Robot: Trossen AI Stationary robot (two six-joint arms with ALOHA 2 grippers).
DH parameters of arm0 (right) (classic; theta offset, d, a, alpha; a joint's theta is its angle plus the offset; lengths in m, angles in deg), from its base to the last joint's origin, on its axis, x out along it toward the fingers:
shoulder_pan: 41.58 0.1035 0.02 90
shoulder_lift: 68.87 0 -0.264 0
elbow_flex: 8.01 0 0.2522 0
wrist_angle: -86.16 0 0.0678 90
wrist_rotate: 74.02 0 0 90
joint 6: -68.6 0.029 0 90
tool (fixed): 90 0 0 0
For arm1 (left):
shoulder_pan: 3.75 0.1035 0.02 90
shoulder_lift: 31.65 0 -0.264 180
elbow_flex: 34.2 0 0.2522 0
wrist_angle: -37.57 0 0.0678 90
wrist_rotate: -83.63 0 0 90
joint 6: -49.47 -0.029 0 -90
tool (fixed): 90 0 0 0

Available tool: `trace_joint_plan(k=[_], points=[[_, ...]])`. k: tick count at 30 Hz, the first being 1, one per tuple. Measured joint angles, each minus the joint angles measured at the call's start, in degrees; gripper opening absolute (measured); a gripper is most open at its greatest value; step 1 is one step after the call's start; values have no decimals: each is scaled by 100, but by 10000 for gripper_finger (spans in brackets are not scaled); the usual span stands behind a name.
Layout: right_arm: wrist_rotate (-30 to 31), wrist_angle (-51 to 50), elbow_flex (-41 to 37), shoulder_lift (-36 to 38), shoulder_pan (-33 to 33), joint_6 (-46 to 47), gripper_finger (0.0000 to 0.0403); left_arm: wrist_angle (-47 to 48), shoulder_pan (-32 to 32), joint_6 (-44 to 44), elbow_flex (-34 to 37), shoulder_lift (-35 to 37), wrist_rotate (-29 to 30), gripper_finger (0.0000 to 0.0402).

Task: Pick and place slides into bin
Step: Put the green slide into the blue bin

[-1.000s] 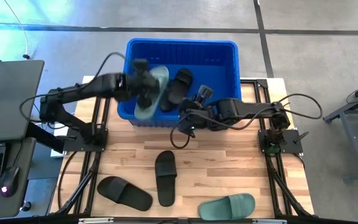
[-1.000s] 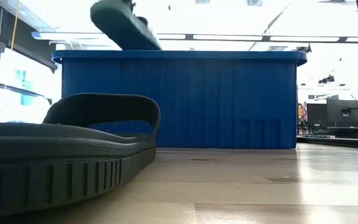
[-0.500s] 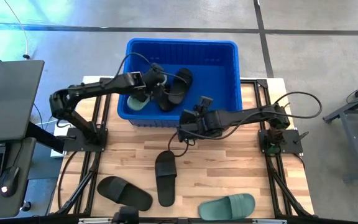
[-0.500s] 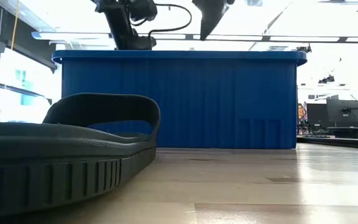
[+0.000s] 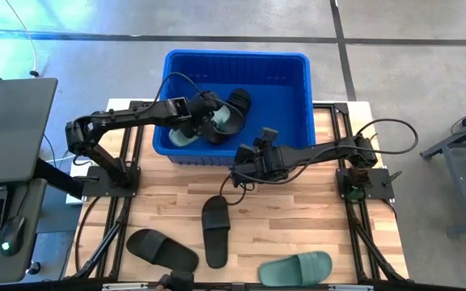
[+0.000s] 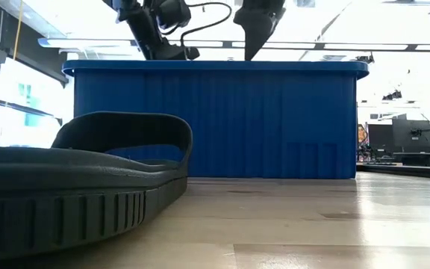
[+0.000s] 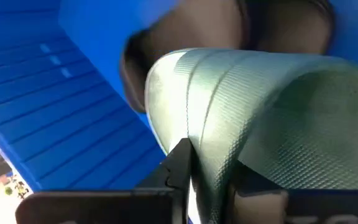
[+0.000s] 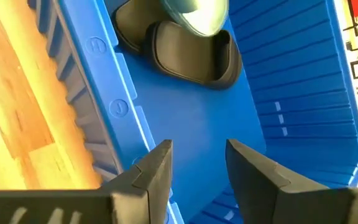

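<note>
The left gripper [image 5: 203,113] is inside the bin [image 5: 298,65], high over its floor, and is clamped on a sage green slide [image 7: 253,112]; in the left wrist view the textured green strap is pinched between the two dark fingers [image 7: 178,165], with the blue ribbed wall and a dark slide behind it. From above, the green slide [image 5: 186,134] lies toward the bin's left front corner, touching the black slides [image 5: 235,105] already resting in the bin. The right gripper [image 5: 245,166] hovers above the bin's front wall, at the rim, with its fingers [image 8: 157,171] parted and nothing between them; the right wrist view looks down past the rim onto the bin floor, where a black slide [image 8: 194,56] lies partly under the green one [image 8: 194,12]. On the wooden table [image 5: 338,218] three slides remain outside the bin: one black slide [image 5: 215,230] just in front of the bin near the table's centre, a second black slide [image 5: 162,250] at the left front, and a sage green slide [image 5: 295,267] at the right front edge. In the low view the first black slide [image 6: 73,194] fills the near foreground, with the blue bin wall [image 6: 222,119] behind it.
</note>
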Motion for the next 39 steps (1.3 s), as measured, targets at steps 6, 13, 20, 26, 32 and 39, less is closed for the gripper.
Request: trace_joint_plan(k=[6,13,20,26,32,39], points=[[-217,136,0,0,-1,326,138,24,-2,10,0,-82,12,45],[-733,339,7,13,-9,506,138,292,74,119,2,-393,-59,85],[-1251,541,-3,-18,134,626,138,471,72,544,0,-680,89,142],[-2618,1436,-4,-193,256,125,138,555,72,703,0,-704,-74,206],[-3523,2287,-4,-691,545,-877,138,586,14,1025,-28,-709,973,265],[-3476,2256,-4,-1165,745,-1590,138,966,-331,919,-33,-710,1697,303]])
